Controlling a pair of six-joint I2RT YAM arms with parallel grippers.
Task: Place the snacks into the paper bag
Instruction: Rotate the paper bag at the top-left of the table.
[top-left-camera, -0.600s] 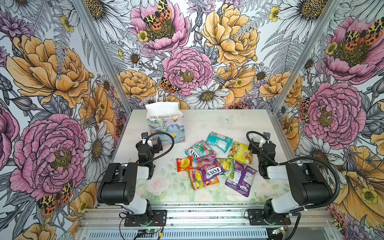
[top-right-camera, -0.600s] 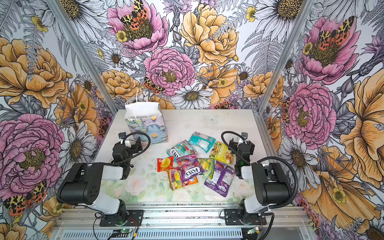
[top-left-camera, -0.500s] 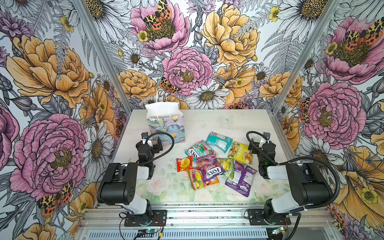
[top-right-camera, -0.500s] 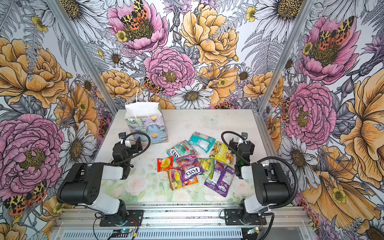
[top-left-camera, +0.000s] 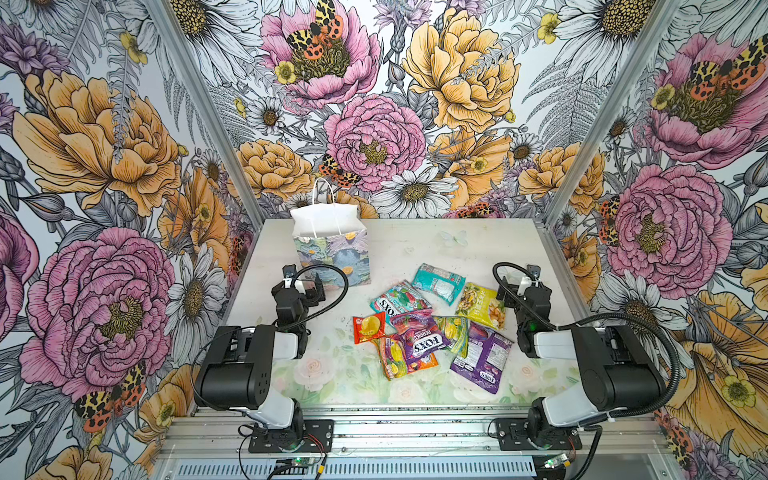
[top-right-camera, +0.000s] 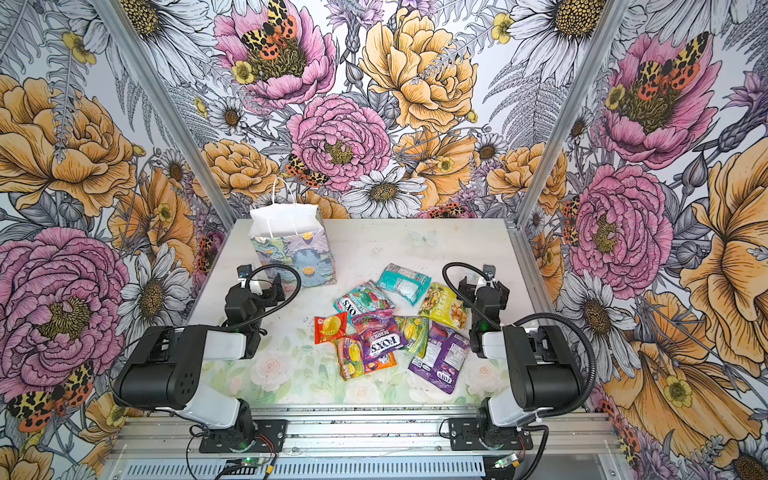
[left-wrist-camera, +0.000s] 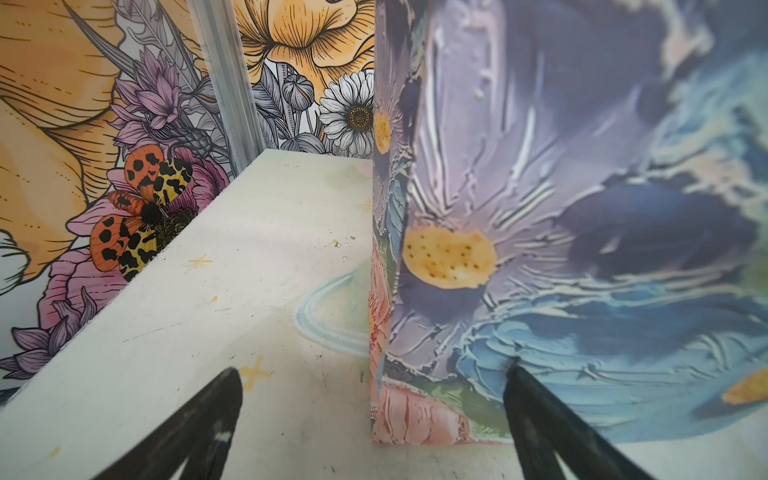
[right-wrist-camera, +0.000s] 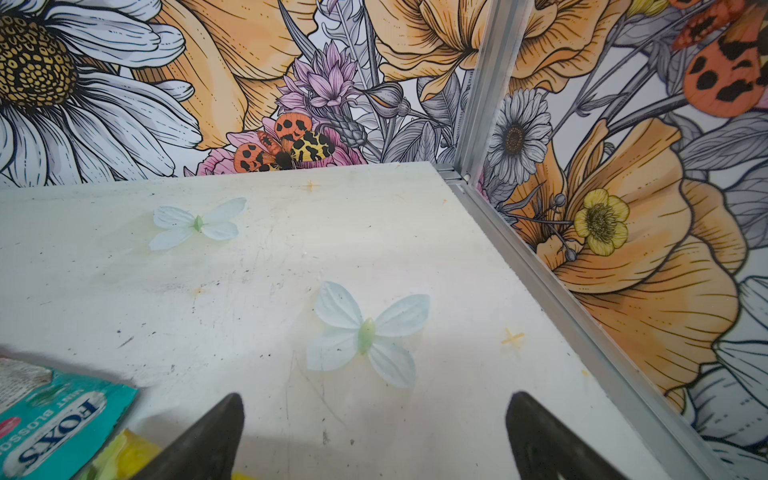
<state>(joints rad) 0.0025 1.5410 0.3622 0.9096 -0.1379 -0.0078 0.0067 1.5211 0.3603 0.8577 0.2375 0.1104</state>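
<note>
Paper bag (top-left-camera: 332, 253): stands upright at the far left of the table (top-left-camera: 436, 245), mouth open, white lining showing, cord handles raised.
Snacks (top-left-camera: 419, 332): we count about eight glossy packets in a loose, overlapping cluster at mid-table, all outside the bag and to its right.
Teal packet (top-left-camera: 438, 284): lies at the far edge of the cluster; its corner shows in the right wrist view.
Left gripper (left-wrist-camera: 372, 374): fingers spread wide, gripping nothing, low at the bag's near corner. We cannot tell whether one finger touches the print.
Right gripper (right-wrist-camera: 374, 395): fingers spread wide, empty, over bare table just beside the yellow packet (top-left-camera: 482, 305).
</note>
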